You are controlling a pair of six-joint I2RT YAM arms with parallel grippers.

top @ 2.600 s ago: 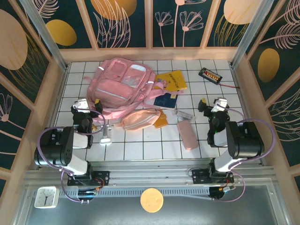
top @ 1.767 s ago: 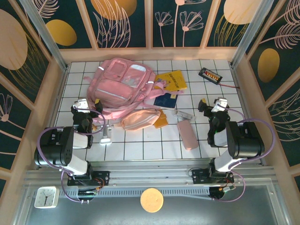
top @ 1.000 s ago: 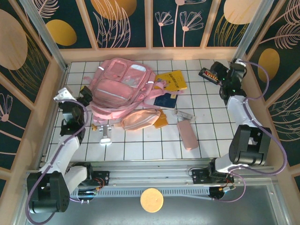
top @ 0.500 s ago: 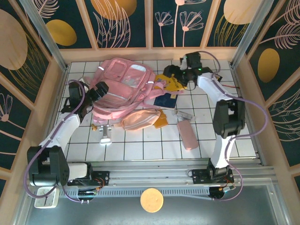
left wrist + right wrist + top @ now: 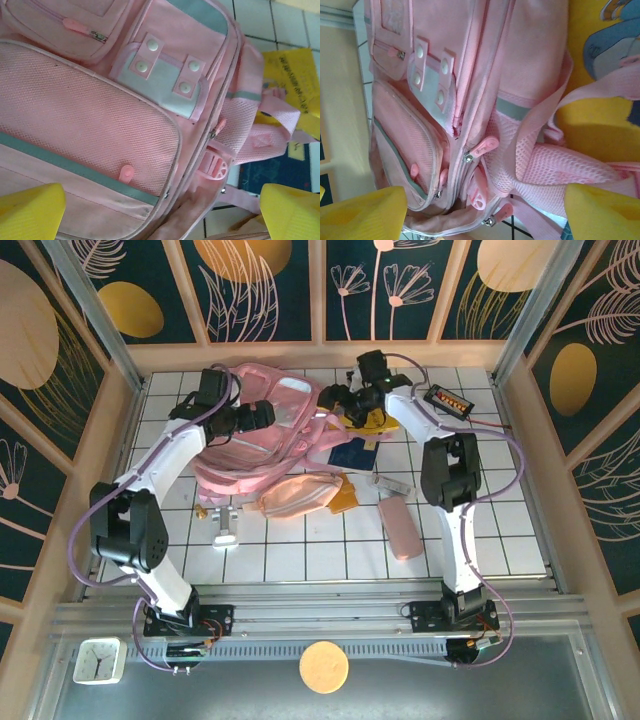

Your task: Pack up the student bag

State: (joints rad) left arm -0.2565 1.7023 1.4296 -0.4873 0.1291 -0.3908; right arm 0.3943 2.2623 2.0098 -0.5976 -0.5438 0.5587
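I find the left gripper [image 5: 258, 416] and right gripper [image 5: 333, 400] both spread wide, gripping nothing, above the large soft pink fabric student bag [image 5: 240, 452].

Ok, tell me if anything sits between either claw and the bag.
Nothing visible does. The left claw hangs open over the front pockets of the bag, and the right claw hangs open over its strap side. In both wrist views the bag lies straight ahead between the fingers, with nothing over it.
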